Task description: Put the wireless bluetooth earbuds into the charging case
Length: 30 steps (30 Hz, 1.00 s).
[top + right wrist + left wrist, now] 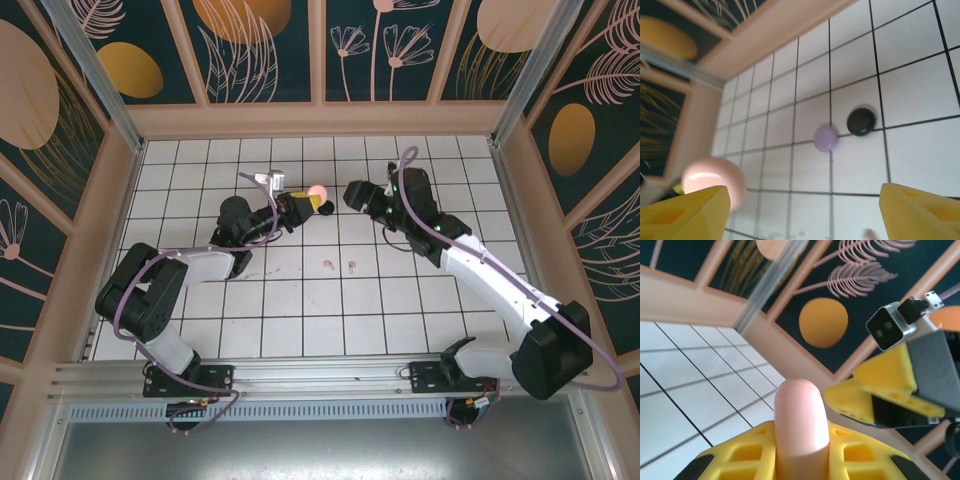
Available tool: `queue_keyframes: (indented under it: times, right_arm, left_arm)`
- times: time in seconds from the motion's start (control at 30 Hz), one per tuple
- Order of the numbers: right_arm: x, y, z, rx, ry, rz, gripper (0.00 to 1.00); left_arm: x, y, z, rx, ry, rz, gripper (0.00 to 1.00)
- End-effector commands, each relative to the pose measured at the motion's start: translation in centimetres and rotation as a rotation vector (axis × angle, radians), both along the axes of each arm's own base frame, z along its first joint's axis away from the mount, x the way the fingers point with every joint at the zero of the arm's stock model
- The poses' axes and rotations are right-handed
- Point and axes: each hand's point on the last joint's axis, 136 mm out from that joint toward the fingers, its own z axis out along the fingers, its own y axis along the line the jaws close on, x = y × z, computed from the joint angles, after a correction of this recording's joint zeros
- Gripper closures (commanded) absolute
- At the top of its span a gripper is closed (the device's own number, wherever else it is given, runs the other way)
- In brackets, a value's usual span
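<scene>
My left gripper (307,203) is shut on a pale pink charging case (318,191), held above the tiles at the back middle. In the left wrist view the case (801,422) stands upright between my yellow fingers (737,456). My right gripper (352,193) hangs open just right of the case, apart from it, and its yellow fingers (880,385) show in the left wrist view. In the right wrist view the open gripper (802,215) has the case (710,179) beside its left finger. Two pale pink earbuds (329,265) (352,266) lie on the tiles nearer the front.
A lilac round case (826,137) and a black round case (861,121) rest on the white tiled floor (300,310) below the right gripper. Wooden-framed walls (320,118) close in the back and both sides. The right arm (470,265) stretches diagonally across the right half.
</scene>
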Motion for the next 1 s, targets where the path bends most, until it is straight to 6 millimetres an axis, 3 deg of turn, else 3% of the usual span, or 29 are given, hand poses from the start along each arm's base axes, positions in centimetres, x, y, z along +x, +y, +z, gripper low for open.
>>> queue_keyframes:
  times: [0.0, 0.23, 0.63, 0.93, 0.97]
  right_arm:
    - [-1.9, 1.1, 1.7, -0.028, -0.173, 0.189, 0.21]
    - [-3.9, 2.8, 1.1, 0.016, -0.208, 0.344, 0.21]
    - [-2.4, 4.8, 1.5, 0.021, -0.214, 0.396, 0.23]
    - [-0.9, 4.4, -1.5, -0.018, -0.164, 0.344, 0.26]
    - [0.0, 3.3, -1.7, -0.018, -0.157, 0.308, 0.26]
  left_arm:
    - [-2.1, -1.0, 1.5, 0.015, -0.051, -0.144, 1.0]
    - [-3.8, -1.6, 1.2, 0.023, -0.023, -0.261, 1.0]
    - [-4.1, -1.9, 1.3, 0.029, -0.016, -0.295, 1.0]
    - [-4.3, -1.9, 2.1, 0.026, -0.031, -0.314, 1.0]
    - [-4.4, -1.9, 2.1, 0.028, -0.032, -0.318, 1.0]
